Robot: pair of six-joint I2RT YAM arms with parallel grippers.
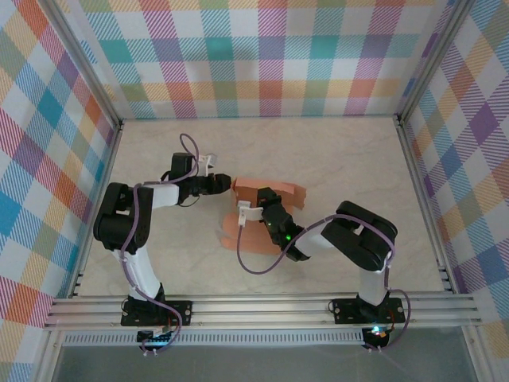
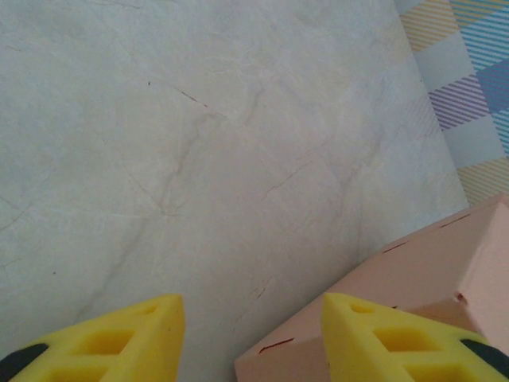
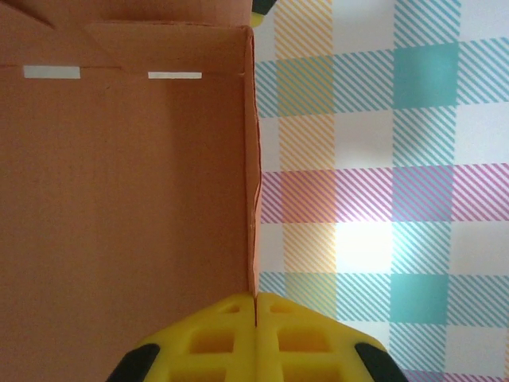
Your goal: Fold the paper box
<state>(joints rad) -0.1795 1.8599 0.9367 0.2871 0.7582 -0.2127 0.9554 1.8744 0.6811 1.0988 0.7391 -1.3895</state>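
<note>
Jaws part open on the left gripper (image 2: 250, 338) beside the paper box (image 1: 253, 191), right gripper (image 3: 256, 322) pinching its wall, on a pale marbled table (image 1: 342, 159) ringed by pastel plaid walls (image 1: 262, 56).

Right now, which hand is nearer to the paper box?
Right. The right hand is shut on an edge of the paper box, touching it. The left hand is open at a corner of it, one finger beside the card; I cannot tell if it touches.
</note>
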